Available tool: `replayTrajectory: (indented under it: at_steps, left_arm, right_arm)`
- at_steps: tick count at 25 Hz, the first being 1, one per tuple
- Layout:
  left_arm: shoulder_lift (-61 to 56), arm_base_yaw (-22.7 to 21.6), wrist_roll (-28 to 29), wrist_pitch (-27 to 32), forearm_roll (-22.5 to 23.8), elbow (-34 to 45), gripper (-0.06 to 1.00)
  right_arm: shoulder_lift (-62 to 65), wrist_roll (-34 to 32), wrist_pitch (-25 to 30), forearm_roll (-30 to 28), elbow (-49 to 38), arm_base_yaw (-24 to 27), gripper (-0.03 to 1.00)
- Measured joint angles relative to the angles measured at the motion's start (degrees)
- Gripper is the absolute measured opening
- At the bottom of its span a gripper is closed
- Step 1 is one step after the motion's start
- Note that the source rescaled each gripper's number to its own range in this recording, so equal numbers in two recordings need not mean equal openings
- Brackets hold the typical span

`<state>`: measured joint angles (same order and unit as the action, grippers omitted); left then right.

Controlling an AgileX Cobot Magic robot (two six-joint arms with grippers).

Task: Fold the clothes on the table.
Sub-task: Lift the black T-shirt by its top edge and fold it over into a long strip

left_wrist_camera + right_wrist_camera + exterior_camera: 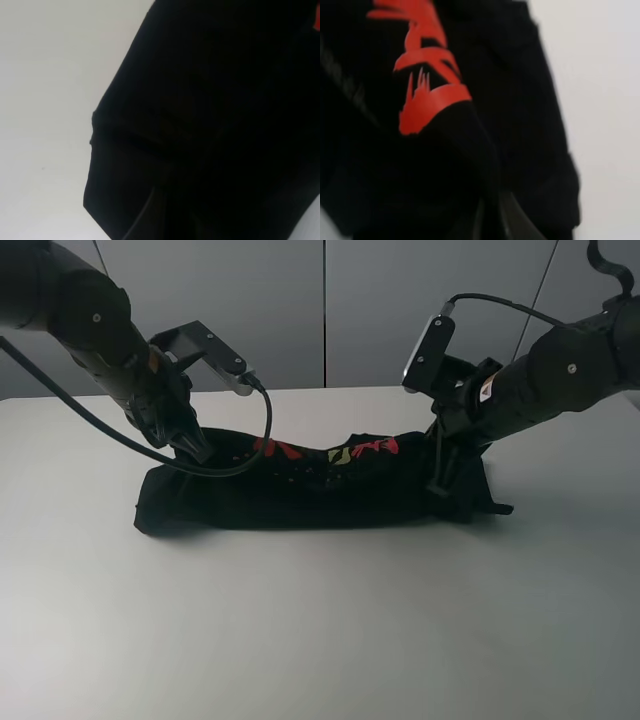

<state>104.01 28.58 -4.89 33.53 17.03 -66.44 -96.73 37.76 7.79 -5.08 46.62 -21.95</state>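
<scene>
The clothes, a black T-shirt, lie as a long bunched band across the middle of the white table. Red and yellow characters run along the raised far edge. My left gripper is shut on that far edge near the shirt's left end. My right gripper is shut on the cloth near the right end, pointing down into it. Black cloth covers much of the left wrist view, and a finger shows faintly at the bottom. The right wrist view shows a red character and cloth draped over one dark finger.
Bare table lies on all sides of the shirt, widest toward the front. A grey wall stands behind the far edge. A black cable loops from the left arm down over the shirt's left part.
</scene>
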Motion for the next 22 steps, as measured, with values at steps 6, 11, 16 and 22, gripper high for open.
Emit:
replayTrajectory:
  at_steps: [6, 11, 16, 22]
  left_arm:
    - [1.89, 0.00, 9.96, -1.79, 8.96, 0.00, 0.00]
    - [3.85, 0.00, 13.40, -5.22, 11.98, 0.00, 0.00]
    - [6.55, 0.00, 14.94, -7.46, 13.34, 0.00, 0.00]
    - [8.62, 0.00, 25.66, -8.55, 21.63, 0.00, 0.00]
  right_arm:
    - [-1.38, -0.76, -4.97, 0.00, 0.00, 4.83, 0.00]
    - [-3.67, -1.02, -8.48, 0.00, 0.00, 5.65, 0.00]
    - [-6.67, -1.02, -12.59, 0.00, 0.00, 5.89, 0.07]
    - [-10.70, -1.02, -16.18, 0.00, 0.00, 5.89, 0.18]
